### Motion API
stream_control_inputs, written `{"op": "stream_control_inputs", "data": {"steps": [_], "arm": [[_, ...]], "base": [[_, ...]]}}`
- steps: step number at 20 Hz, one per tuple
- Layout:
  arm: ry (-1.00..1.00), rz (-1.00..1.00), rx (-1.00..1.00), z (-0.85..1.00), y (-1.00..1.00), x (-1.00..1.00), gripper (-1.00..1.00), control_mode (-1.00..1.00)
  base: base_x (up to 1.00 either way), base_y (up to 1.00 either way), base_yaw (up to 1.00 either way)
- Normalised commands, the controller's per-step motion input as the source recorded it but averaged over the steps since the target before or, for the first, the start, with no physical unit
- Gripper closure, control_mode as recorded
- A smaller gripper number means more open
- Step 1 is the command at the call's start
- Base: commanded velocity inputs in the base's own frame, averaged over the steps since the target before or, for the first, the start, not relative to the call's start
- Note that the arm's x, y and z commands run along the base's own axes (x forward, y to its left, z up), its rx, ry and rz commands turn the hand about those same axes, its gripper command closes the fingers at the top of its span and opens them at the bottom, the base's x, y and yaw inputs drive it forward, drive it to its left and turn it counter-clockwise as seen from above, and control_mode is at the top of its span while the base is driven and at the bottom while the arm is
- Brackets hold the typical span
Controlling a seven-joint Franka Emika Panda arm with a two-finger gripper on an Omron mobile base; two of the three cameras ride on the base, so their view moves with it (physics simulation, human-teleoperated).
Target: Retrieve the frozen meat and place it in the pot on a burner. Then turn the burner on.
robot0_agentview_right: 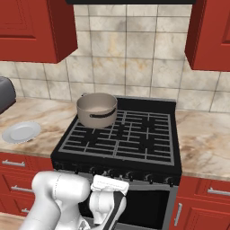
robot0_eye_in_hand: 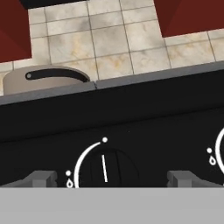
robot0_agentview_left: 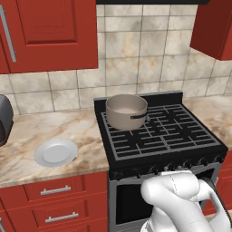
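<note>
The pot (robot0_agentview_left: 126, 111) — tan-grey, dark-handled — is sitting on the stove's far-left burner (robot0_agentview_left: 131, 122); I cannot tell what it is holding; the gripper (robot0_eye_in_hand: 111, 179) is facing a front knob (robot0_eye_in_hand: 105, 168), spread wide, gripping nothing; a plate (robot0_agentview_left: 55, 152) is lying bare.

Even, bright, diffuse light fills all three rendered pictures, with no visible lamp or window as its source. Shadows are faint: a soft dark patch sits under the plate (robot0_agentview_left: 56, 152) and a slightly darker tone lies on the grates (robot0_agentview_right: 121, 137) at the foot of the pot (robot0_agentview_left: 126, 111). No glare or sharp highlight shows on the metal, the tiles (robot0_eye_in_hand: 109, 41) or the marbled counter (robot0_agentview_right: 204, 139) (the surfaces look matte). Edges are a little jagged and textures soft, as in low-resolution rendering. In the hand view, the knob (robot0_eye_in_hand: 104, 168) between the fingertips (robot0_eye_in_hand: 41, 178) is as sharp as the tiles far above them; nothing blurs with depth. Straight lines stay straight to the borders.
</note>
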Motion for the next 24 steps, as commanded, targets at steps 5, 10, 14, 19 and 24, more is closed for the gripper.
{"op": "stream_control_inputs", "data": {"steps": [5, 10, 14, 19, 24], "arm": [[0.0, 0.0, 0.0, 0.0, 0.0, 0.01, 1.0, -1.0], [0.0, 0.0, 0.0, 0.0, 0.0, 0.0, 1.0, -1.0], [0.0, 0.0, 0.0, 0.0, 0.0, 0.0, 1.0, -1.0], [0.0, 0.1, -0.08, 0.0, 0.02, 0.04, 1.0, -1.0], [0.0, 0.25, -0.31, -0.04, 0.0, 0.0, 1.0, -1.0]], "base": [[0.0, 0.0, 0.0], [0.0, 0.0, 0.0], [0.0, 0.0, 0.0], [0.0, 0.0, 0.0], [0.0, 0.0, 0.0]]}}
